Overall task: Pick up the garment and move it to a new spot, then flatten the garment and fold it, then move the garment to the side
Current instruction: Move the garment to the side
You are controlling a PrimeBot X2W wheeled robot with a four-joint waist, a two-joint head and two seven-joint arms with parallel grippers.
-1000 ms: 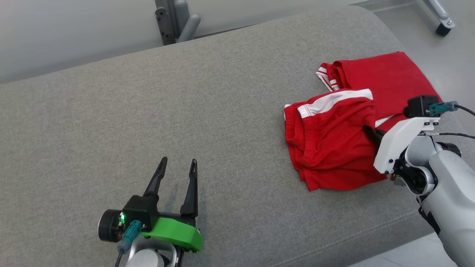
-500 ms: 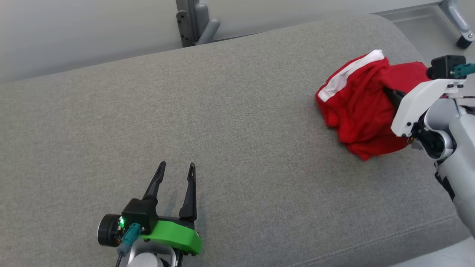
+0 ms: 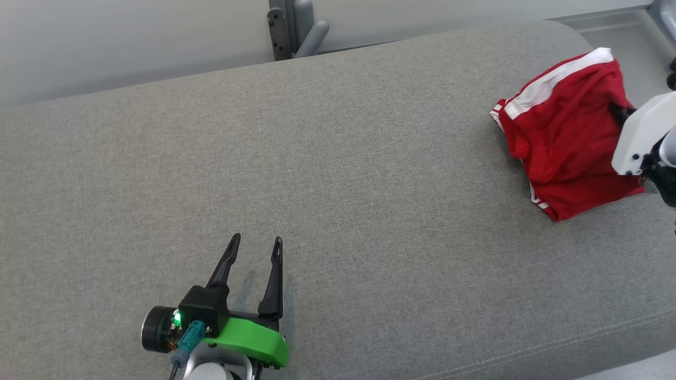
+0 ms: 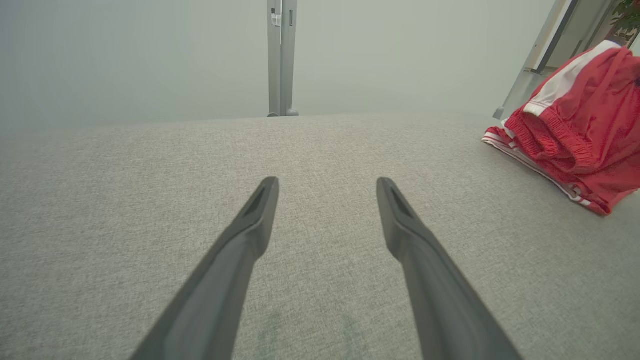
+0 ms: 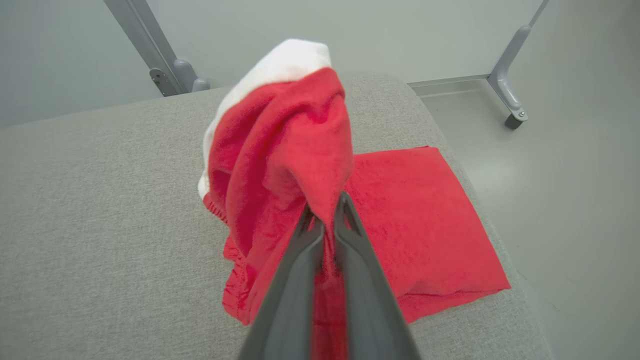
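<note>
- Pinching a fold of the red garment [image 5: 280, 150], your right end effector [image 5: 325, 212] has its two dark fingers pressed nearly together, with cloth caught between them.
- You see the gripped part pulled up into a peak above the fingertips, with its white stripe [image 5: 270, 65] at the top. A second, folded red garment lies flat on the cushion beneath it, to the right in the right wrist view.
- In the head view the garment sits at the far right end of the grey fabric cushion [image 3: 338, 158], close to its rounded corner. The white shell of the right wrist covers part of the garment's right edge.
- Your left end effector [image 3: 256, 240] is spread wide and holds nothing. It sits low over bare cushion near the front edge, well apart from the garment, with its fingers pointing toward the far edge. The tips do not touch the fabric.
- Beyond the far edge of the cushion a grey metal post [image 3: 288, 29] stands against a pale wall.
- Past the right end of the cushion you see pale floor [image 5: 565, 150] and a grey frame leg [image 5: 510, 95] on a caster.
</note>
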